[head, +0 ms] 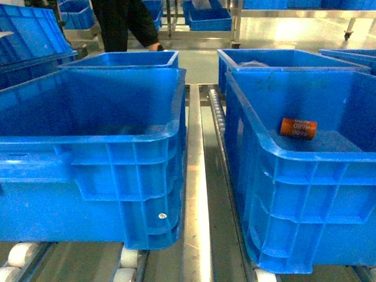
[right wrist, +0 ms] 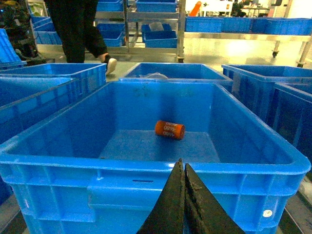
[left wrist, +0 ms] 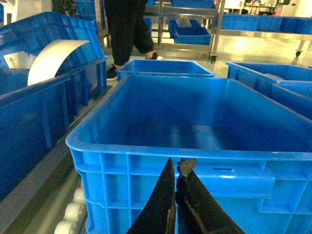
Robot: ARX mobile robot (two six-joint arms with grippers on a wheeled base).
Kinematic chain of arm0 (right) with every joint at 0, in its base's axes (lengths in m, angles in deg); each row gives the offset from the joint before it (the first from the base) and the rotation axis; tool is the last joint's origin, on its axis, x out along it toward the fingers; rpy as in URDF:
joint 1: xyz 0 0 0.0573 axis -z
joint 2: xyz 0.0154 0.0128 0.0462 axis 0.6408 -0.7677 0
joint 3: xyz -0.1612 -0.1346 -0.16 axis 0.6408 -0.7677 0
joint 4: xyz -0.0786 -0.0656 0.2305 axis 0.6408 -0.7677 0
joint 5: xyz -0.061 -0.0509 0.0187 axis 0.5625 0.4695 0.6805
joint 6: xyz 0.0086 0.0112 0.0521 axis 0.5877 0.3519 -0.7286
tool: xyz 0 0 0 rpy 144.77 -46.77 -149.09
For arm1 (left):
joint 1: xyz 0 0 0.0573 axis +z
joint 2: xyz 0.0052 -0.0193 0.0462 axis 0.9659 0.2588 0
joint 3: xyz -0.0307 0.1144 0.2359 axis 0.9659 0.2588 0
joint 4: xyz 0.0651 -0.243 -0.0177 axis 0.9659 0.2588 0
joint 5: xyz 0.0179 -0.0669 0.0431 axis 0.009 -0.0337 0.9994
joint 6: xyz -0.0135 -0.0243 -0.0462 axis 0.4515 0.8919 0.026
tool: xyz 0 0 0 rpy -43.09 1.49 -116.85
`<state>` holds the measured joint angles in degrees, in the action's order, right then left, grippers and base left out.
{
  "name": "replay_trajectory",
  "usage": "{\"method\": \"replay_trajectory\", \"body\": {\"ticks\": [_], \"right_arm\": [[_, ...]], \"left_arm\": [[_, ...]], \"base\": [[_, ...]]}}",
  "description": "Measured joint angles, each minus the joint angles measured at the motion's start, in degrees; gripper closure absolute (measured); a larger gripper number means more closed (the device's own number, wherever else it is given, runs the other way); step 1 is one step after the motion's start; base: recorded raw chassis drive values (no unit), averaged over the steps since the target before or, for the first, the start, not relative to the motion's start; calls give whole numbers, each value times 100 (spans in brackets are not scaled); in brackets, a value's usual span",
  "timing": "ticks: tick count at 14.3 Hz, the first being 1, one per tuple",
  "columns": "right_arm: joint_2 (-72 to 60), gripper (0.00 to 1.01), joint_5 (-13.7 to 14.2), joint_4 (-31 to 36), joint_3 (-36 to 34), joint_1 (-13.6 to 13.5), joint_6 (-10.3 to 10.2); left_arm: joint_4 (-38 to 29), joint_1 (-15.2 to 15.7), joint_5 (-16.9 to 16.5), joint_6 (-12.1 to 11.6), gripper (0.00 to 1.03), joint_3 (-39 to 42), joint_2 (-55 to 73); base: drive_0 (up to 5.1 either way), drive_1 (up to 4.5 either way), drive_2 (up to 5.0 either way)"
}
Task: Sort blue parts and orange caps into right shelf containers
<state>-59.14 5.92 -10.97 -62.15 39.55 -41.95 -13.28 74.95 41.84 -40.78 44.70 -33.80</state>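
Note:
Two large blue bins stand side by side on a roller shelf. One orange cap [head: 298, 128] with dark lettering lies on the floor of the right bin [head: 305, 170]; the right wrist view shows the same cap [right wrist: 169, 129] in that bin [right wrist: 146, 168]. The left bin [head: 88, 147] shows nothing inside, and a small part of its bare floor shows in the left wrist view [left wrist: 185, 151]. My left gripper [left wrist: 176, 163] is shut, empty, just outside the left bin's near wall. My right gripper [right wrist: 182, 165] is shut, empty, before the right bin's near rim. No blue parts show. Neither gripper appears in the head view.
A metal rail and rollers [head: 202, 176] run between the bins. More blue bins [head: 126, 59] stand behind and to both sides. A person in dark trousers [head: 123, 23] walks in the aisle beyond. A curled white sheet [left wrist: 51, 58] sits in a left-hand bin.

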Motion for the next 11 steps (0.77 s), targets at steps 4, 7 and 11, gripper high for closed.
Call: {"method": "replay_trajectory", "body": {"ticks": [4,7,11], "right_arm": [[734,100,0,-717,0,0,0],[1088,100,0,-1075,0,0,0],[2157,100,15,-2168,11,0,2]], "left_arm": [[927,0,0,0,101,2,-970],[1414,0,0,0,101,2,-1462],[1878,0,-2,-2,101,2,-1943]], "base": [[0,0,0],[0,0,0],[0,0,0]]}}
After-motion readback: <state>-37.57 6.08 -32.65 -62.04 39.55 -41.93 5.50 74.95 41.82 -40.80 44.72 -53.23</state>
